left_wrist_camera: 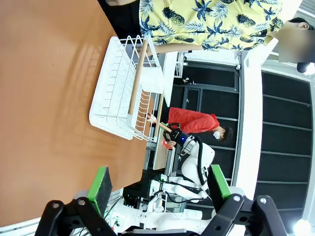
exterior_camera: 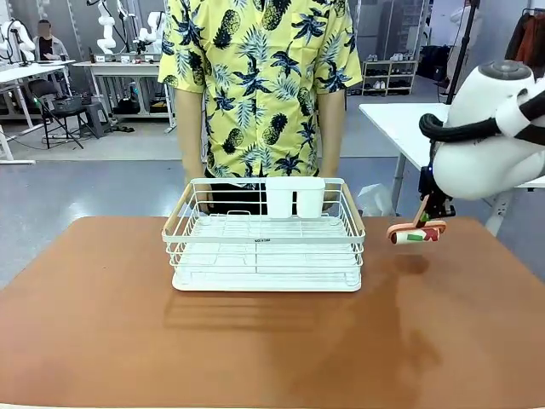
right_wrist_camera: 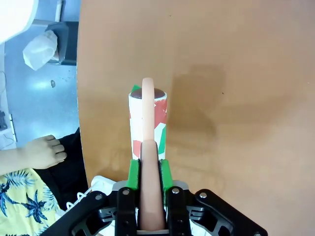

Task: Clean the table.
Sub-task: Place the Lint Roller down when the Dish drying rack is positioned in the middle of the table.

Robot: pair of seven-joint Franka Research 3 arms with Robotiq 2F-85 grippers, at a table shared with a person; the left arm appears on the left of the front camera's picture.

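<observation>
Table (exterior_camera: 102,324) | right fingers (right_wrist_camera: 145,169) clamp lint roller (right_wrist_camera: 147,123), handle end hidden | left fingers (left_wrist_camera: 160,187) apart

At the bottom centre of the frame, the right gripper (right_wrist_camera: 146,169) is clamped on the peach handle of a lint roller (right_wrist_camera: 147,123), green pads pressed against either side. The roller's white, red and green drum sits above the reddish-brown counter (right_wrist_camera: 236,73), casting a shadow. At lower left, a person's hand (right_wrist_camera: 42,151) hangs beside the counter edge.
</observation>
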